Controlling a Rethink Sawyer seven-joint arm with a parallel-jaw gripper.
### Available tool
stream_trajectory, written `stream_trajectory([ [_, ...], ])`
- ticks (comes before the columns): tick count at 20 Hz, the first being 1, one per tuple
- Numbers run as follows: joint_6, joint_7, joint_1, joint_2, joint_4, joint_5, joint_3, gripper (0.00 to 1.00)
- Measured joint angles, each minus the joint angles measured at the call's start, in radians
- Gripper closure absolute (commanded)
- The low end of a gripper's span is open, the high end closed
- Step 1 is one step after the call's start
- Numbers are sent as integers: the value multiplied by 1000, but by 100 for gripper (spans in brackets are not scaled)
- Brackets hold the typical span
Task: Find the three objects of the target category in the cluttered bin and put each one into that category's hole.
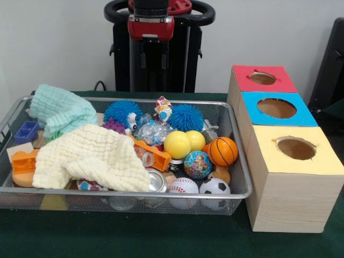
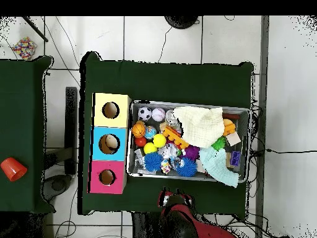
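Note:
The wire-mesh bin (image 1: pixel 123 194) sits on the green table, full of toys; it also shows in the overhead view (image 2: pixel 189 104). It holds a basketball (image 1: pixel 223 151), a soccer ball (image 1: pixel 215 186), a baseball (image 1: pixel 183 186), a globe ball (image 1: pixel 197 164), two yellow balls (image 1: pixel 178 144) and two blue spiky balls (image 1: pixel 122 112). Beside the bin stand three wooden boxes with a hole each: yellow (image 1: pixel 322 161), blue (image 1: pixel 251 102) and red (image 1: pixel 242 72). My gripper (image 1: pixel 151 56) is drawn back at the pedestal, behind the bin and above it; it is open and empty.
A cream cloth (image 1: pixel 94 158) and a mint cloth (image 1: pixel 62 110) cover the bin's left part. An orange plastic piece (image 1: pixel 153 154), a metal can (image 1: pixel 157 181) and small blocks (image 1: pixel 26 131) lie among the toys. A red cup (image 2: pixel 12 168) stands on a side table.

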Motion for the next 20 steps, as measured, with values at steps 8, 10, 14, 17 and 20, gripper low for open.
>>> stream_trajectory([
  [8, -8, 0, 21, 5, 0, 0, -3, 0],
  [10, -30, 0, 39, 17, 0, 0, -13, 0],
  [14, -117, 0, 78, 56, 5, 0, -25, 0],
  [17, -157, 0, 98, 68, 13, 1, -31, 0],
  [20, -163, 0, 124, 68, 27, 9, -45, 0],
])
